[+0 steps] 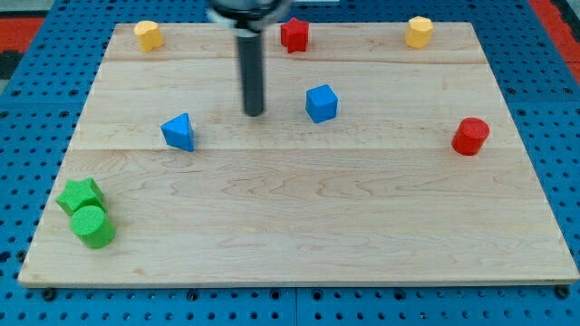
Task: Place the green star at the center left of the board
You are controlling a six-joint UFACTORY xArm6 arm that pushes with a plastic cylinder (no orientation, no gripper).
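Observation:
The green star (79, 195) lies near the board's lower left corner, touching a green cylinder (94, 226) just below it. My tip (255, 112) stands on the wooden board (299, 217) in its upper middle, far up and to the right of the star. A blue triangular block (179, 132) lies to the tip's left and a blue cube (321, 103) to its right.
A yellow block (149, 35) sits at the top left, a red star (294, 35) at the top middle, a yellow block (419, 32) at the top right. A red cylinder (470, 137) sits at the right. Blue pegboard surrounds the board.

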